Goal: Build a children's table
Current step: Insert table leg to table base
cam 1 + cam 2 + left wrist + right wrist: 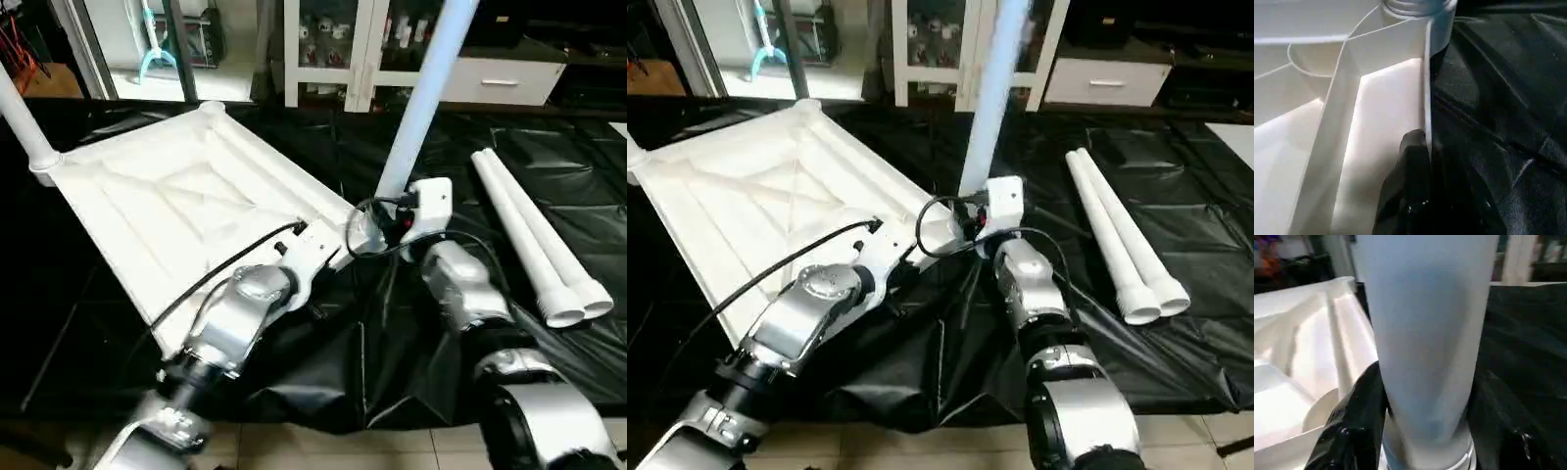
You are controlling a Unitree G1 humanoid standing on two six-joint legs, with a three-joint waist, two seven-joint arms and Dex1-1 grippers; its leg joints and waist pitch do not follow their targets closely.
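An upright leg is clasped between the fingers of the right gripper, its foot set in the near corner socket of the tabletop. The left gripper is closed and pressed on the tabletop's rim beside that socket. Another leg stands at the tabletop's far left corner. Two legs lie on the black sheet right of the tabletop, judged still to be fitted.

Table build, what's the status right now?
Right gripper shut on upright leg at tabletop corner. Left gripper shut, at tabletop rim. Two legs spare.

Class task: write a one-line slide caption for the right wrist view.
Right gripper clasps an upright white table leg seated at the upturned tabletop's corner.
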